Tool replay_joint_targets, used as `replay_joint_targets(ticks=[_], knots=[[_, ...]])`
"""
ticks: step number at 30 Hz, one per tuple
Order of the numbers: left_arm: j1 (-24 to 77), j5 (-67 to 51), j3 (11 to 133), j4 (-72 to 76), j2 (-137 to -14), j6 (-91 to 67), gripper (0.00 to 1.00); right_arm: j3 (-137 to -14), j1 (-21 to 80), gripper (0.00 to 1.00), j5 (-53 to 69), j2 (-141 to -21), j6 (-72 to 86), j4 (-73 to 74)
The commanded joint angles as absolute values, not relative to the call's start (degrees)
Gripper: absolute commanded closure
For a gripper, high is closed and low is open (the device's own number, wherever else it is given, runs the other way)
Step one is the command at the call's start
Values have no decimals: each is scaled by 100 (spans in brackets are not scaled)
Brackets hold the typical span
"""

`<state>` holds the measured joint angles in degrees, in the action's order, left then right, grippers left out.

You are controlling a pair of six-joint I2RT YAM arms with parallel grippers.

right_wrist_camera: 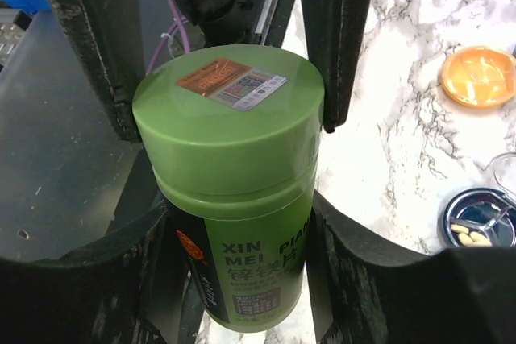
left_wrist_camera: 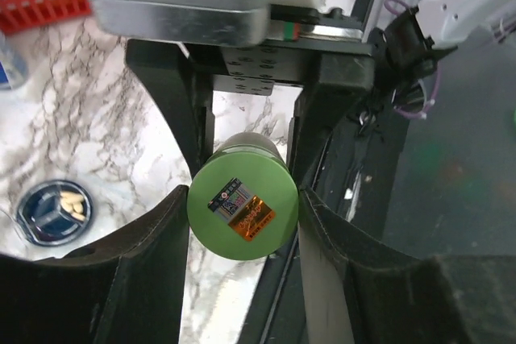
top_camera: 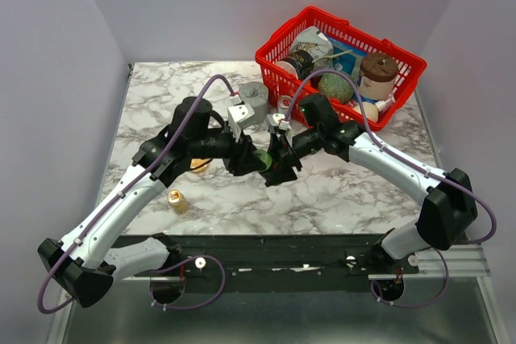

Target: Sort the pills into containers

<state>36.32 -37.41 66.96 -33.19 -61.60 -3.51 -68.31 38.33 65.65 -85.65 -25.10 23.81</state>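
Note:
A green pill bottle (right_wrist_camera: 242, 263) with a green cap (right_wrist_camera: 230, 110) hangs above the marble table, between both arms. My right gripper (right_wrist_camera: 238, 239) is shut on the bottle's body. My left gripper (left_wrist_camera: 242, 215) is shut on the cap (left_wrist_camera: 242, 207), its fingers (right_wrist_camera: 339, 38) pressing both sides. In the top view the two grippers meet at the table's middle (top_camera: 270, 163). The dark blue container (left_wrist_camera: 54, 211) holds a few pale pills (left_wrist_camera: 71, 203); it also shows in the right wrist view (right_wrist_camera: 480, 219). The orange container (right_wrist_camera: 480, 76) lies beyond it and peeks out under the left arm (top_camera: 199, 166).
A red wire basket (top_camera: 266, 60) full of jars and packets stands at the back right. A grey notched round block (top_camera: 251, 102) sits just left of it. A small gold bottle (top_camera: 176, 199) stands near the front left, beside the left arm.

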Motion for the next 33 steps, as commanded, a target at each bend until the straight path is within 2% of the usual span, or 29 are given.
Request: replay_joint_targets(ticks=[1, 4, 5, 7, 8, 14, 20, 29, 33], knots=[[3587, -4245, 6758, -4139, -6231, 1441, 67, -6961, 3770, 88, 7145, -8649, -1784, 2039], [3113, -4254, 6838, -3834, -6153, 865, 40, -6952, 3762, 89, 7119, -8640, -1793, 2030], [2998, -4271, 6838, -3719, -6109, 679, 21, -6952, 3762, 88, 7110, -8640, -1802, 2030], [2769, -4027, 6759, -3360, -5864, 274, 4, -6952, 3762, 88, 7093, -8640, -1819, 2039], [2742, -4017, 6715, -3270, -5767, 46, 1, -6952, 3762, 88, 7049, -8631, -1828, 2039], [2698, -3359, 6372, -2664, -5046, -1272, 1, -6952, 3762, 88, 6935, -8622, -1881, 2065], [2707, -3603, 6293, -2540, -5141, -2723, 1, -6961, 3762, 88, 6847, -8657, -1907, 2083], [3049, -3006, 6635, -3032, -5870, -3181, 2, -6961, 3762, 88, 6741, -8684, -1942, 2100], [3322, -2883, 6706, -3067, -6090, -3208, 9, -6970, 3762, 88, 6741, -8710, -1951, 2109]])
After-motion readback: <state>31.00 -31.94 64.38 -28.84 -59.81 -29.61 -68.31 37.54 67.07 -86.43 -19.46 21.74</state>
